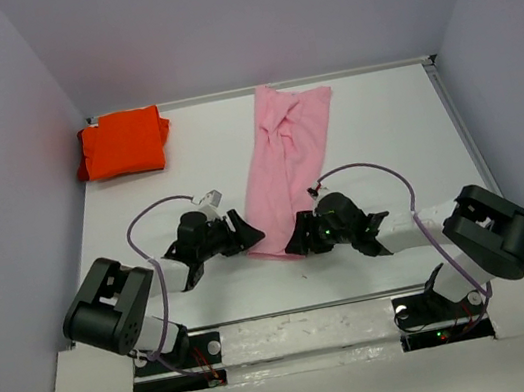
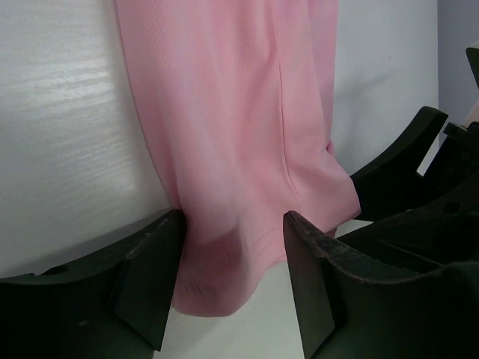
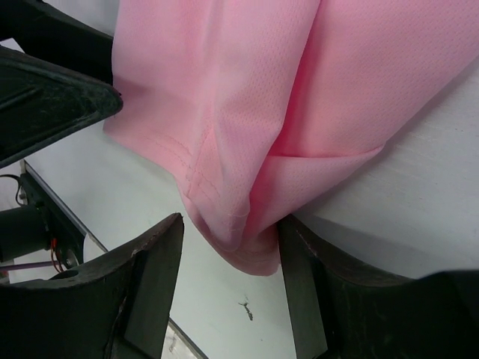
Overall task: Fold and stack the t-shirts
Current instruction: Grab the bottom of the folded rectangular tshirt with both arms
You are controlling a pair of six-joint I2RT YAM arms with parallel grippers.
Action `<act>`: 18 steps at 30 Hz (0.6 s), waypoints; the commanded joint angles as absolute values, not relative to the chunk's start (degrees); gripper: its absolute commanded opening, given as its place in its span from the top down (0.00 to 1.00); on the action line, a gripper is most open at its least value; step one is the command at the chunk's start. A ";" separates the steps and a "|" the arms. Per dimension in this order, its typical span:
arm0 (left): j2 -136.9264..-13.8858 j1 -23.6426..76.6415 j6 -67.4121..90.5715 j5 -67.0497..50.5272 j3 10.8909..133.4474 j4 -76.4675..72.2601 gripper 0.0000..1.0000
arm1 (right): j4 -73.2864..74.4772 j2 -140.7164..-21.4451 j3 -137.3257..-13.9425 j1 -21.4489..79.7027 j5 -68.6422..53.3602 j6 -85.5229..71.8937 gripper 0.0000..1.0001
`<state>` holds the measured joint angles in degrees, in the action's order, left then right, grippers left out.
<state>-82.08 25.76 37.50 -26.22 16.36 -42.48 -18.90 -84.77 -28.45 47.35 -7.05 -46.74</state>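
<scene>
Centre: long crumpled light pink cloth t-shirt (image 1: 289,166) lies near-to-far.
Far-left corner: folded bright orange cloth t-shirt (image 1: 123,144) blocks it.
Right of the pink one: bare white table (image 1: 393,132), open.

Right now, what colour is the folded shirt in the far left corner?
The t-shirt is plain bright orange; the top view shows it best.

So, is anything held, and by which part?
The left gripper and right gripper each bracket the light pink cloth t-shirt's near hem; whether either grips it cannot be told.
</scene>
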 commanded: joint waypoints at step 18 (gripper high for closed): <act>-69.16 28.12 38.76 -22.68 10.28 -30.49 0.40 | -9.85 -83.15 -28.39 47.90 -3.16 -44.03 0.56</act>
